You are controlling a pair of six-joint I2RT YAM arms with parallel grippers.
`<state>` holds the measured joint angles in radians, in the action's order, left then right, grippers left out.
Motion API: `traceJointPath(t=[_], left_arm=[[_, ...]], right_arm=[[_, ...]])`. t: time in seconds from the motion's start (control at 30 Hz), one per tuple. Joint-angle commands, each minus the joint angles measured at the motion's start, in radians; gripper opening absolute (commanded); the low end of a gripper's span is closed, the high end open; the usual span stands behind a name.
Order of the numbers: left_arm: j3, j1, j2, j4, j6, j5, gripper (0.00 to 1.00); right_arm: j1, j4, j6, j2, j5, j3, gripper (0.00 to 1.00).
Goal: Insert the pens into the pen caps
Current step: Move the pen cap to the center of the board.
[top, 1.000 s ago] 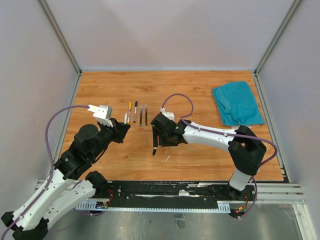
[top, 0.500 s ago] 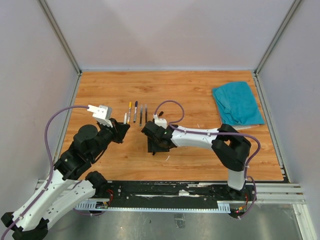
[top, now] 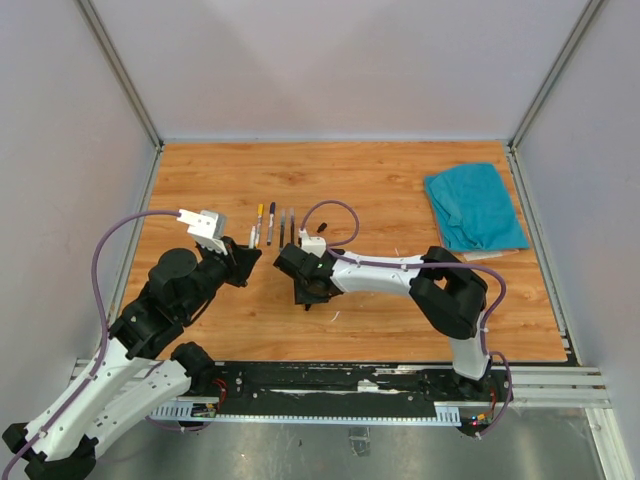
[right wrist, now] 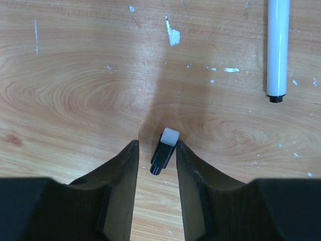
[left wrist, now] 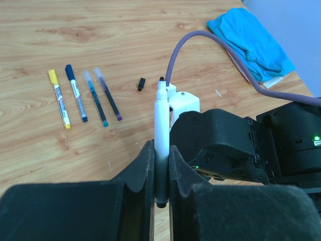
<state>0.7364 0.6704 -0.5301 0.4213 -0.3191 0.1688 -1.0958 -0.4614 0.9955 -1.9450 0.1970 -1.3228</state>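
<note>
My left gripper (left wrist: 161, 150) is shut on a white pen (left wrist: 161, 115) near its back end, the dark tip pointing away over the table. It is also seen as the left gripper (top: 250, 252). My right gripper (right wrist: 156, 144) is low over the wood, jaws open around a small black pen cap (right wrist: 163, 153) with a white end; the right finger touches it and a gap remains on the left. A white pen barrel (right wrist: 277, 50) with a dark tip shows at upper right. Several pens (left wrist: 75, 93) lie in a row, and another black cap (left wrist: 141, 84) lies beside them.
A teal cloth (top: 475, 205) lies at the back right of the wooden table (top: 400, 180). The right arm (left wrist: 225, 140) fills the space just right of my left fingers. Small pale scraps (right wrist: 172, 34) dot the wood. Grey walls close the sides.
The right arm has swung left and lowered its gripper over the black cap, and its jaws have narrowed around it. The left gripper has kept still with the white pen.
</note>
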Motion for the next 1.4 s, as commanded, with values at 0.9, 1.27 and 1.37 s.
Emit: traceJointPath(t=[0.9,1.27,1.37], left_arm=[[-0.002,-0.005,-0.049,-0.022,0.023,-0.041,0.00],[-0.002,-0.005,-0.060,-0.024,0.026,-0.052,0.01],[-0.003,-0.005,-0.060,-0.024,0.026,-0.052,0.00]], right_arm=[[0.221,-0.040,-0.354,0.520,-0.025,0.502,0.08],[0.285,-0.027,-0.499,0.603,-0.122,0.557,0.08],[0.285,-0.025,-0.515,0.564,-0.126,0.537,0.09]])
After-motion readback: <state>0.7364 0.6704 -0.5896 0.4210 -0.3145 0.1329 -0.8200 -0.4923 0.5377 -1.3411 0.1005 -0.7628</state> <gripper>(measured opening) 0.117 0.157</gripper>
